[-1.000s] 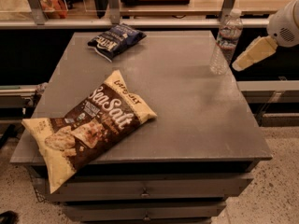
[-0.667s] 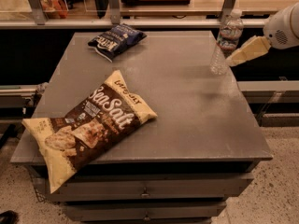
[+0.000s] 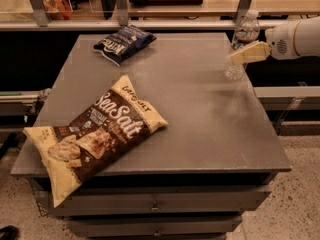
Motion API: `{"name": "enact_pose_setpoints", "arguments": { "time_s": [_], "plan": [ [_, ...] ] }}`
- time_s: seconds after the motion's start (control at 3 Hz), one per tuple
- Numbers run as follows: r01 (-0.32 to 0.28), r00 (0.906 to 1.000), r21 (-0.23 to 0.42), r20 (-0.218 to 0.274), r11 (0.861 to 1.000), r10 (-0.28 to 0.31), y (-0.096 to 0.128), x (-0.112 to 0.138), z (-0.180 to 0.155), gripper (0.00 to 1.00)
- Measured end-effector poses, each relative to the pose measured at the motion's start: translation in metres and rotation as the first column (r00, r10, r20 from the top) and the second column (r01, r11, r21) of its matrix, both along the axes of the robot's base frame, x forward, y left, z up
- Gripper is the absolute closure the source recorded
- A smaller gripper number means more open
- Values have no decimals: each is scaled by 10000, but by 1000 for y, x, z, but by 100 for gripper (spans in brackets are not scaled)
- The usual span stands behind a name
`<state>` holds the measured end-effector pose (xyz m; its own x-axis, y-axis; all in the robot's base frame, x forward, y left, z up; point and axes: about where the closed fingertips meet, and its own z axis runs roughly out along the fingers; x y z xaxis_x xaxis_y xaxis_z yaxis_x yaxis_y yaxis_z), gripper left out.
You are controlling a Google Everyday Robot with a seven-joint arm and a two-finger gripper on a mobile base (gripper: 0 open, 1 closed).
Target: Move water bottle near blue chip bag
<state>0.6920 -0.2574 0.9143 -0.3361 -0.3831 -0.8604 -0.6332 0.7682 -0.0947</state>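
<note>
The water bottle [image 3: 245, 30] stands upright at the far right edge of the grey table [image 3: 200, 109], clear with a white cap. My gripper [image 3: 240, 55] reaches in from the right at the height of the bottle's middle and overlaps it in the camera view. The blue chip bag [image 3: 123, 42] lies flat near the table's far left corner, well to the left of the bottle.
A large tan-and-brown "Sea Salt" bag [image 3: 95, 136] lies across the table's front left, overhanging the edge. A shelf rail with metal posts [image 3: 165, 24] runs behind the table. Drawers [image 3: 155, 204] sit below the tabletop.
My gripper has moved left and slightly down, from beside the bottle to overlapping its middle. The bottle and both bags have not moved.
</note>
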Motion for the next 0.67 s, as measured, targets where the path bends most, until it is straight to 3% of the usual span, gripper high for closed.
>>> {"name": "enact_pose_setpoints", "arguments": {
  "time_s": [0.33,0.67],
  "plan": [
    [-3,9998,854,197,9963,-14,17,10,-3,21],
    [-130,9982,1056,602,9943,67,27,17,5,44]
  ]
}}
